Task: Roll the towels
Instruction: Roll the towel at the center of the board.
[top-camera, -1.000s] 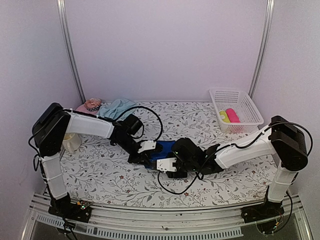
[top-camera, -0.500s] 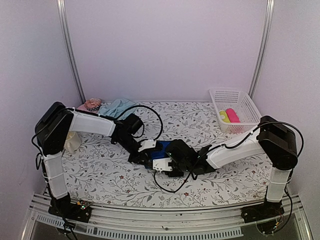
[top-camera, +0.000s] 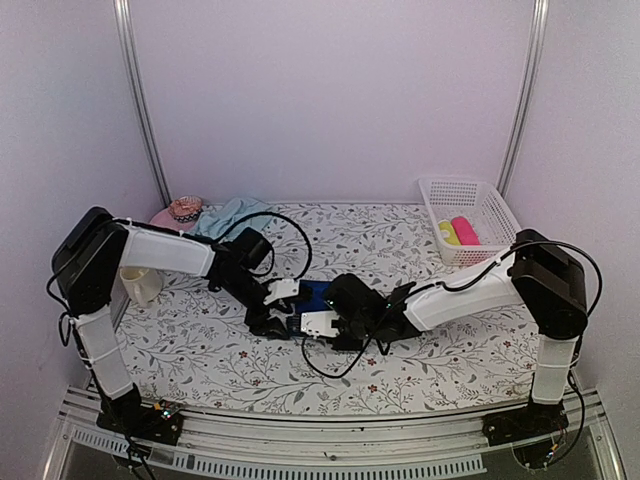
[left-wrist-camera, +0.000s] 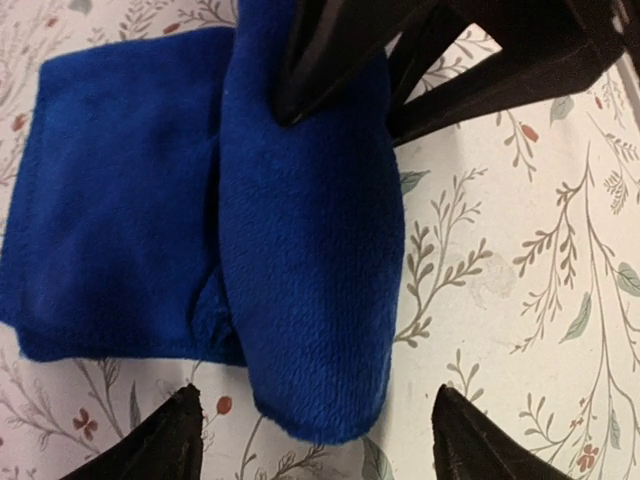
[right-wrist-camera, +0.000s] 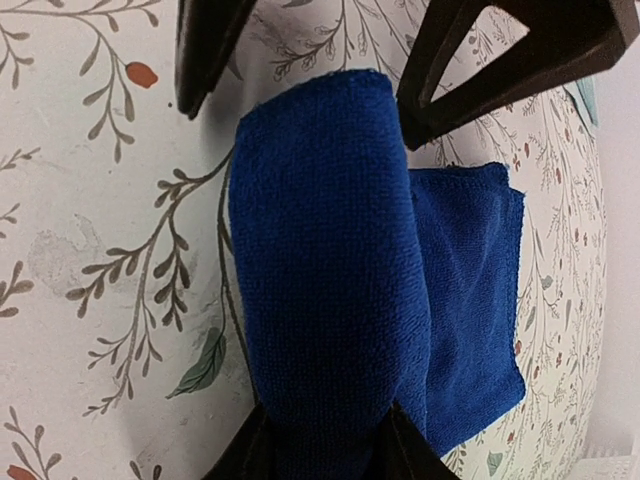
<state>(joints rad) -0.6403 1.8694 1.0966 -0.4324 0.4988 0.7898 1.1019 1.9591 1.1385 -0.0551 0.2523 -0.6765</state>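
The deep royal blue cloth towel (left-wrist-camera: 310, 250) lies mid-counter (left-wrist-camera: 520, 300), partly rolled, its long axis running from one arm to the other. The right end effector (right-wrist-camera: 325, 455) is closing on one end of the roll. The left end effector (left-wrist-camera: 320, 440) stands spread astride the other end, not gripping. The unrolled flap lies flat alongside.

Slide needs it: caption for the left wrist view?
Left gripper open astride the half-rolled towel; right gripper closing on its far end.

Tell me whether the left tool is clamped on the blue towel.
No: the left tool stands open, its fingertips clear of the blue towel on both sides of its rolled end.
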